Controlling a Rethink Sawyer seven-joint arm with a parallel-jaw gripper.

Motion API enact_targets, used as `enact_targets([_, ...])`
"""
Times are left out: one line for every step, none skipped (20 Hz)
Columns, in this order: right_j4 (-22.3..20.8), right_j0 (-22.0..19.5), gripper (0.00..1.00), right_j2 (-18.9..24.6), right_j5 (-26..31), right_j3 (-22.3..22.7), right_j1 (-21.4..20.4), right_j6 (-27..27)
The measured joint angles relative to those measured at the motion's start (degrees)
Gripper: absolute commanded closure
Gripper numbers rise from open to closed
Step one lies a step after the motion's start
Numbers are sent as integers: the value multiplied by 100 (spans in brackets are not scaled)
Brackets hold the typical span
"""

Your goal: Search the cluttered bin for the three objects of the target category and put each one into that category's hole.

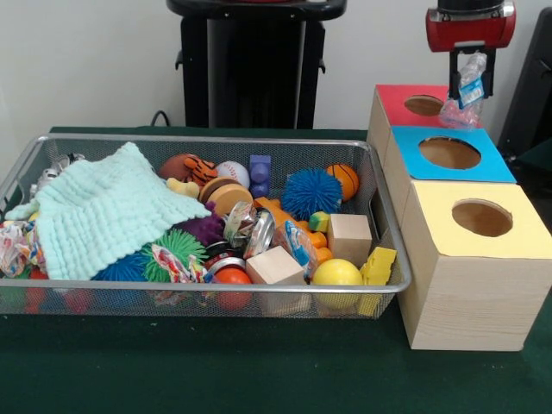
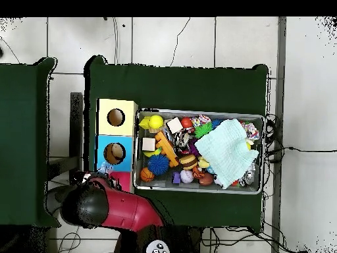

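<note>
My gripper (image 1: 471, 76) hangs above the red-topped box (image 1: 398, 102), just right of its round hole (image 1: 423, 105). It holds a clear wrinkly plastic bag with a blue label (image 1: 467, 93), whose lower end hangs near the box top. The wire mesh bin (image 1: 216, 139) lies left of the boxes, full of toys. A blue-and-white printed wrapper (image 1: 298, 246) lies among them near the front right. In the overhead view my arm (image 2: 118, 204) covers most of the red box (image 2: 122, 180), and the bin (image 2: 197, 112) lies to its right.
A blue-topped box (image 1: 448, 153) and a yellow-topped box (image 1: 479, 220) stand in a row in front of the red one. A mint-green knitted cloth (image 1: 103, 216) covers the bin's left part. A shiny can (image 1: 259, 233), balls and wooden blocks fill the rest.
</note>
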Motion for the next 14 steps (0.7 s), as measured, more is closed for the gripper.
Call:
enact_targets([9,2,100,-5,0,-22,4,0])
enact_targets([9,4,100,-15,2,-41,5,0])
enact_targets([12,5,100,-22,5,-51,7,0])
enact_targets([15,8,100,-37,12,-74,11,0])
enact_targets([25,20,100,-73,28,-124,25,0])
enact_targets([31,28,100,-91,35,-148,34,0])
enact_targets([41,47,100,-126,53,-195,52,0])
enact_targets([66,90,100,-181,77,-272,79,0])
enact_targets([86,120,100,-211,79,-320,91,0])
enact_targets([108,146,100,-231,78,-366,104,0])
enact_targets([130,173,100,-251,78,-411,117,0])
enact_targets([151,196,100,-270,77,-455,134,0])
enact_targets([179,229,100,-296,78,-527,166,0])
enact_targets([191,244,100,-309,78,-565,183,0])
